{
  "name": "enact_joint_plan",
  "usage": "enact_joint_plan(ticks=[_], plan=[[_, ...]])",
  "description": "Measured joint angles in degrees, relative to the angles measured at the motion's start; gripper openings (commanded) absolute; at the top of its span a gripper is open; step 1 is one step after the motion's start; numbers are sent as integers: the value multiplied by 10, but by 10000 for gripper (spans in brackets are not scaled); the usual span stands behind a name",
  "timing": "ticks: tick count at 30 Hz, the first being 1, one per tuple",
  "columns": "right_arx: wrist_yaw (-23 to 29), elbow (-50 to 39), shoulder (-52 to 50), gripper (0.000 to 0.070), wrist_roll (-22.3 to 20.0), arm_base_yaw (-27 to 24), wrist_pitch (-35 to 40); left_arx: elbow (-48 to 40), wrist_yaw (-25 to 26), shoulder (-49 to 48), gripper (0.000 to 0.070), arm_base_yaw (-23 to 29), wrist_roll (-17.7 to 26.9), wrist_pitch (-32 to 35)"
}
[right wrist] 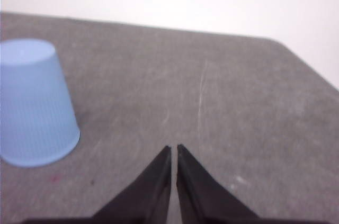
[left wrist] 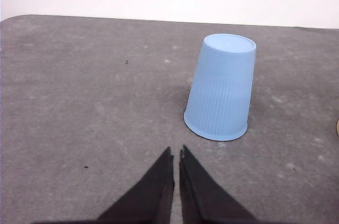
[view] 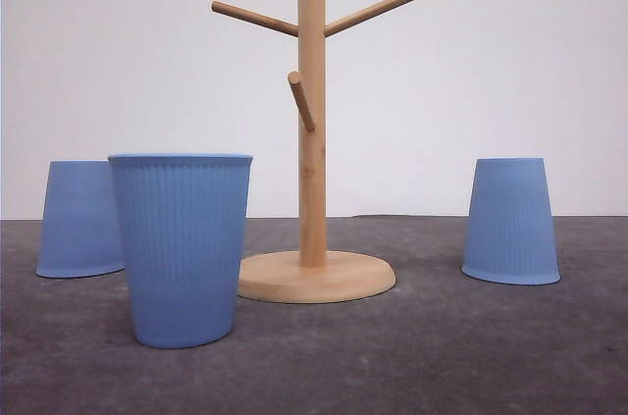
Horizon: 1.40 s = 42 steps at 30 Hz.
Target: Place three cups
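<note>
Three light-blue ribbed cups stand on the grey table (view: 442,356). The nearest cup (view: 182,248) is upright, left of centre. A second cup (view: 80,219) sits upside down behind it at far left, and a third cup (view: 511,221) sits upside down at right. In the left wrist view an inverted cup (left wrist: 221,87) stands ahead of my left gripper (left wrist: 176,152), which is shut and empty. In the right wrist view an inverted cup (right wrist: 33,102) stands off to one side of my right gripper (right wrist: 174,150), shut with nothing in it.
A wooden mug tree (view: 312,121) with a round base (view: 316,276) and three angled pegs stands at the table's centre, between the cups. A plain white wall rises behind the table.
</note>
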Motion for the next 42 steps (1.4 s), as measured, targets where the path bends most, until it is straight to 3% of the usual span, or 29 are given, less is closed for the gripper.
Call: enact_joint_plan(ticks=[15,18,22,25,31,37,42], plan=[[0,0,0,18,6,0,26,0,0,0,0,0,-8,0],[0,0,0,14,37,0,38,0,0,0,0,0,-43,8],[0,3,0,8,109,0,75,1,0,0,2,0,-137,59],[0,36,1,7,154,0,44,20,-1,2,3,0,-191,48],[0,170,11,7,187,0,-85,140,-16,31,3,0,-222,-47],[-15,273,49,7,187,0,-226,285,-14,105,3,0,-225,-237],[-68,316,89,7,170,0,-272,374,33,165,3,0,-206,-356]])
